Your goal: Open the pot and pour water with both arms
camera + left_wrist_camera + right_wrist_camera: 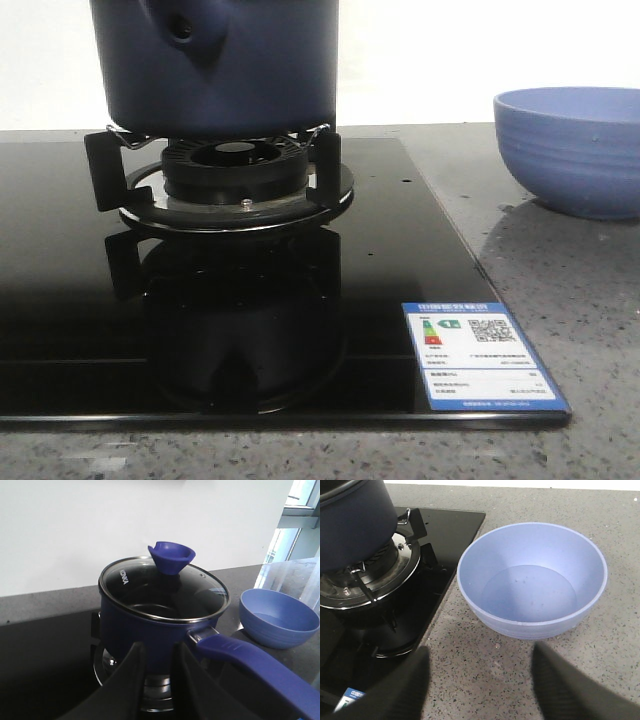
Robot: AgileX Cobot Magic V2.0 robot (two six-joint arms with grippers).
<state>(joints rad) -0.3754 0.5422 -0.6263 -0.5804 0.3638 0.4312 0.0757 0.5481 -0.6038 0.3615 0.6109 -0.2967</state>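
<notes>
One desk [560, 300], grey and speckled, carries one black glass hob [60, 300] with one burner [235, 170] in view. One pot [150, 630], dark blue, stands on the burner's supports; its long handle [250, 662] points toward the front of the hob. One glass lid [165, 592] with a blue knob [171, 556] sits closed on the pot, so the opening step appears not yet done. One lighter blue bowl [532, 580] rests on the desk beside the hob, apart from the pot. A faint circular line in the bowl's bottom may be its base or a shallow layer of water; which cannot be told. Pouring therefore seems still ahead, and the task is judged to be at or near its start.

Left gripper [160, 680]: two dark fingers, set narrowly apart with a small gap, empty, aimed at the pot's side near the handle root and touching nothing. Right gripper [480, 685]: two fingers spread wide, empty, hovering over the desk just short of the bowl. One energy label [482, 355] lies at the hob's near corner.
</notes>
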